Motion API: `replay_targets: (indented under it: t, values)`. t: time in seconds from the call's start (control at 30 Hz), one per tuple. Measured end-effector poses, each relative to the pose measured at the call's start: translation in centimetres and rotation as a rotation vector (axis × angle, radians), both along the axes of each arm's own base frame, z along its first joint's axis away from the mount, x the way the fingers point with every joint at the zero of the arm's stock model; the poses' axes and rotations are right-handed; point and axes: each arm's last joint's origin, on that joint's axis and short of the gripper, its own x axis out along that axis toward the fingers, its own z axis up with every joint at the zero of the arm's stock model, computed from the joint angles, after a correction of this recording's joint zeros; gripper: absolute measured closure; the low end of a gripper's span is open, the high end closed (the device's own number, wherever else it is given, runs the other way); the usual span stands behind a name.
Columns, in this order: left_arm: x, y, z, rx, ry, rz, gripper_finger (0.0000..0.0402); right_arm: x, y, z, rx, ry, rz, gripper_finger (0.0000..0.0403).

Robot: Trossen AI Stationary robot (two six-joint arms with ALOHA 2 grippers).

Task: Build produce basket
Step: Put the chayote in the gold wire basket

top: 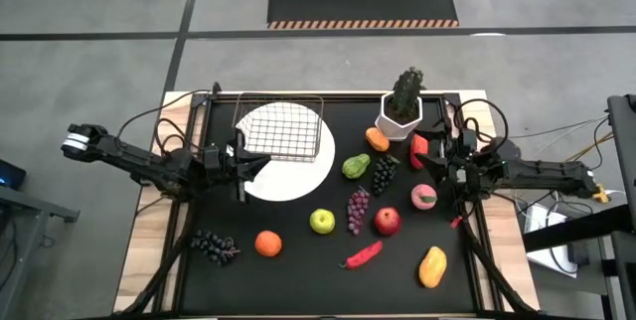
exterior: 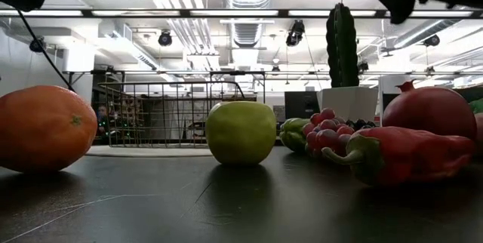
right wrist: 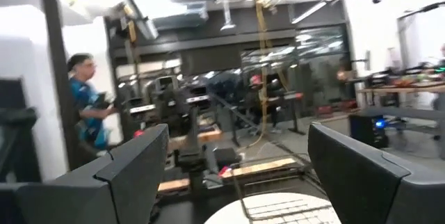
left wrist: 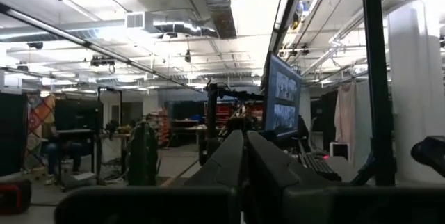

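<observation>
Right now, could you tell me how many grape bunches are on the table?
3: one bunch near the front left corner, one between the green and red apples, one beside the pear. None seem hidden.

You're seeing basket sitting on plate at table's back left, potted plant standing to its right, produce lying scattered in front, left gripper hovering over plate's left edge, right gripper hanging right of plant.

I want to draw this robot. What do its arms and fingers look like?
Both arms are thin, dark and jointed, with black cables looping along them. The left arm has a silver-white cap at its outer end. The right arm has a small yellow part near its outer end. The right gripper's fingers are wide, flat, dark grey slabs.
</observation>
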Motion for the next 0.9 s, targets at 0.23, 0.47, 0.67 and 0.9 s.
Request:
replay_targets:
  t: [0.23, 0.47, 0.67, 0.9]
  values:
    - [-0.3, 0.1, 0.0, -0.005, -0.007, 0.008, 0.0400, 4.2, 0.2, 0.9, -0.008, 0.244, 0.120, 0.0076]
    - [-0.3, 0.1, 0.0, -0.002, -0.009, 0.010, 0.0400, 7.2, 1.5, 2.0, -0.047, 0.373, 0.204, 0.0076]
    - [-0.3, 0.1, 0.0, 0.022, -0.003, 0.023, 0.0400, 9.7, 3.0, 3.8, -0.113, 0.443, 0.246, 0.0076]
    - [-0.3, 0.1, 0.0, 0.034, -0.002, 0.030, 0.0400, 12.4, 3.4, 5.0, -0.173, 0.752, 0.176, 0.0076]
